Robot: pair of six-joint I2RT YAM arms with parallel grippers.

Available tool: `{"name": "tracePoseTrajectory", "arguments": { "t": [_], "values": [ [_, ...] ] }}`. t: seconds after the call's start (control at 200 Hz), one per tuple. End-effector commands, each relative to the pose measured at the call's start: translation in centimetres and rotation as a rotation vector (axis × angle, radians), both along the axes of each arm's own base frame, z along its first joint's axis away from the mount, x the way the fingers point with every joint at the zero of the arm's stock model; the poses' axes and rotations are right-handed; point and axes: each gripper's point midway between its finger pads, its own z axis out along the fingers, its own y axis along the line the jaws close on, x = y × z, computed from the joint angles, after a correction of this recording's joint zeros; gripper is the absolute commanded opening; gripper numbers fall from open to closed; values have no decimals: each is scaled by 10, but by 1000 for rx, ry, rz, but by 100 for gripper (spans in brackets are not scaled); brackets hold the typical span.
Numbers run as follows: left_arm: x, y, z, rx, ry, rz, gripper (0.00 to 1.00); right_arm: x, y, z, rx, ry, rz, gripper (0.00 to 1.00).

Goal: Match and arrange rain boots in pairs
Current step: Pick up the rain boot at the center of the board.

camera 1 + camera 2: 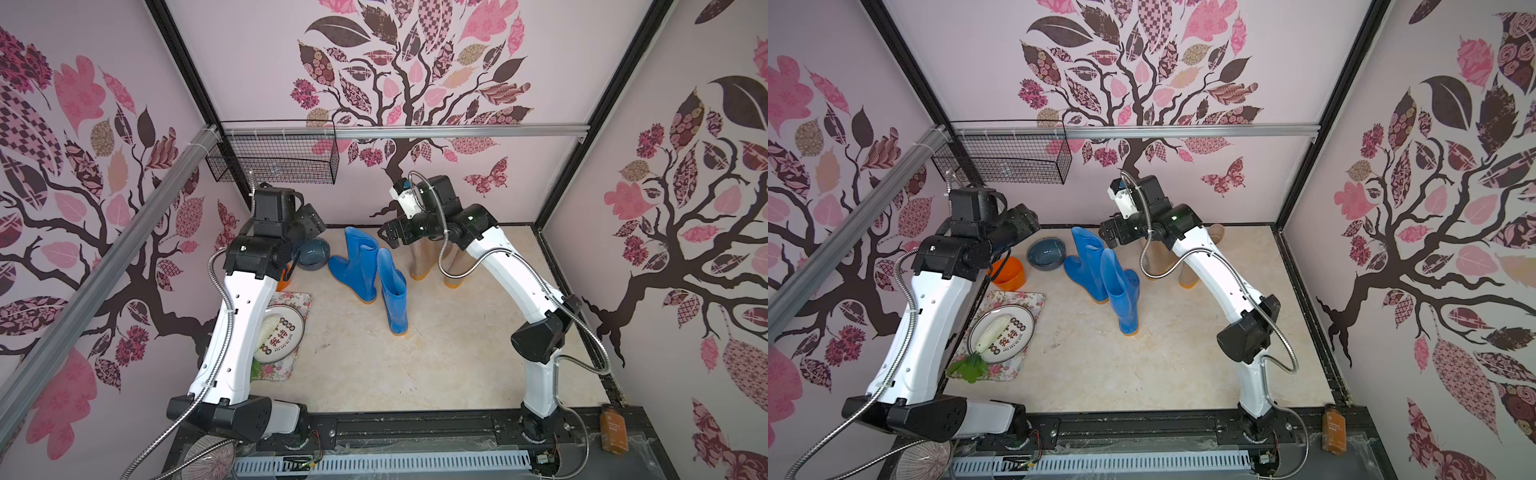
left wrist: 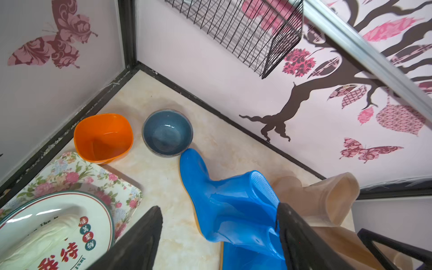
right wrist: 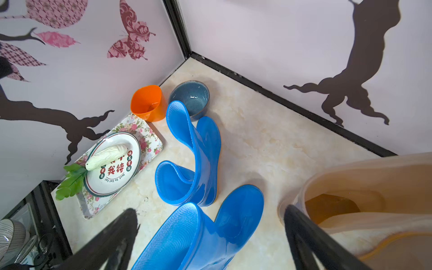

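Two blue rain boots (image 1: 359, 266) (image 1: 395, 303) stand upright and close together at the middle back of the table. Right of them stand two beige rain boots (image 1: 419, 262) (image 1: 455, 270), partly hidden by my right arm. My right gripper (image 1: 388, 240) hovers open above the gap between the blue and beige boots; in the right wrist view a blue boot (image 3: 198, 233) shows below its spread fingers (image 3: 301, 233) and a beige boot (image 3: 362, 187) lies beside one. My left gripper (image 2: 218, 207) is open, raised over the back left, with a blue boot (image 2: 210, 198) beneath it.
A grey-blue bowl (image 1: 311, 253) and an orange cup (image 1: 1009, 272) sit in the back left corner. In front of them lies a floral tray (image 1: 1030, 301) with a plate (image 1: 1027, 328) and a white vegetable. A wire basket (image 1: 274, 158) hangs on the back wall. A bottle (image 1: 613, 428) stands front right.
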Motion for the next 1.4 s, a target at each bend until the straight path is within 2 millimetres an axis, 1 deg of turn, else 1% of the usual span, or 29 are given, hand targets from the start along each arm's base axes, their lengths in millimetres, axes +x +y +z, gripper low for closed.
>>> {"name": "tracePoseTrajectory", "arguments": {
  "t": [0.0, 0.08, 0.15, 0.2, 0.21, 0.22, 0.25, 0.26, 0.32, 0.34, 0.35, 0.37, 0.435, 0.54, 0.585, 0.64, 0.715, 0.9, 0.96, 1.121, 1.251, 1.396],
  "values": [
    [1, -13, -23, -59, 65, -54, 82, -2, -2, -6, -47, 10, -6, 100],
    [8, -23, -31, -99, 92, -80, 82, -2, -11, 1, -55, -15, -45, 100],
    [17, -35, -37, -124, 113, -112, 82, -6, -22, 18, -45, -71, -77, 100],
    [22, -47, -40, -103, 125, -134, 83, -9, -32, 32, -34, -121, -105, 100],
    [23, -49, -38, -96, 123, -139, 83, -10, -35, 39, -23, -141, -109, 100],
    [24, -52, -38, -87, 123, -144, 83, -10, -37, 37, -28, -143, -115, 100],
    [27, -61, -38, -62, 128, -160, 83, -14, -44, 43, -21, -169, -130, 100],
    [29, -63, -39, -54, 132, -163, 83, -15, -47, 48, -13, -184, -136, 100],
    [36, -74, -41, -27, 152, -178, 84, -22, -63, 59, 8, -216, -162, 100],
    [38, -78, -49, -26, 179, -181, 83, -23, -68, 62, 12, -221, -171, 100],
    [41, -79, -42, -29, 163, -181, 83, -24, -72, 64, 15, -224, -177, 100],
    [43, -81, -42, -32, 168, -181, 84, -25, -77, 64, 16, -222, -187, 100],
    [49, -84, -53, -15, 198, -168, 84, -28, -99, 66, 15, -223, -230, 100],
    [55, -85, -68, 8, 234, -140, 85, -33, -132, 62, 18, -225, -292, 100],
    [57, -87, -73, 7, 247, -134, 85, -33, -146, 58, 23, -218, -319, 100],
    [59, -91, -74, 21, 244, -137, 85, -36, -161, 55, 25, -221, -352, 100],
    [61, -94, -73, 45, 244, -133, 85, -39, -176, 47, 5, -219, -378, 100],
    [64, -100, -61, 93, 209, -137, 86, -40, -197, 32, -26, -199, -430, 100],
    [65, -103, -60, 108, 208, -146, 86, -40, -202, 29, -27, -195, -450, 100],
    [71, -115, -68, 145, 234, -163, 86, -41, -205, 24, -29, -180, -455, 100],
    [78, -118, -79, 175, 264, -157, 86, -42, -209, 22, -39, -182, -470, 100],
    [78, -120, -88, 194, 286, -163, 86, -42, -216, 23, -44, -192, -497, 100]
  ]
}}
